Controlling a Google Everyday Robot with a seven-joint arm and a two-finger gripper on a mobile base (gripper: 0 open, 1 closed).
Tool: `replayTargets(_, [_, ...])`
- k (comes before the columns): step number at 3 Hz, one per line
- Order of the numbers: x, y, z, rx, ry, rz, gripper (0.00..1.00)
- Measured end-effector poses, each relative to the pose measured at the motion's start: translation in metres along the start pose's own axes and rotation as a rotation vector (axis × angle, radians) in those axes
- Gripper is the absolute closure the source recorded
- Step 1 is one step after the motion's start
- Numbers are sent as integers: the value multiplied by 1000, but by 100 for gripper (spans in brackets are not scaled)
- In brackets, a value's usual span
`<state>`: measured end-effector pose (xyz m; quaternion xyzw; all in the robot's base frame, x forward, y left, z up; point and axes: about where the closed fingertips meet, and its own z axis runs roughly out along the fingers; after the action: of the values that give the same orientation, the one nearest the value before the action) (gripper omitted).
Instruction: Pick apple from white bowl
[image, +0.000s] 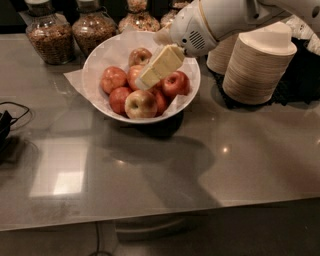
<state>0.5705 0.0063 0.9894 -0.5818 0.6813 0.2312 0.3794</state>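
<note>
Orange-red over pale yellow, the apple (132, 75) is noted mid-pile in the white bowl (97, 55), with the gripper (146, 80) poised over it, open or closed not determinable; a centred descent is advised so neighbouring apples (176, 83) are left undisturbed.

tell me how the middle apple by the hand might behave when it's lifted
The apple looks round and glossy, so it may slip or roll if nudged off-centre. It sits packed among other apples in the white bowl, so lifting it could shift them. The hand is right by it, over the bowl's middle.
</note>
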Motion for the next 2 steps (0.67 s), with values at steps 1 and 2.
replayTargets(1, [16,-12,13,35,39,25,12])
replayTargets(2, [28,-19,25,63,74,52,9])
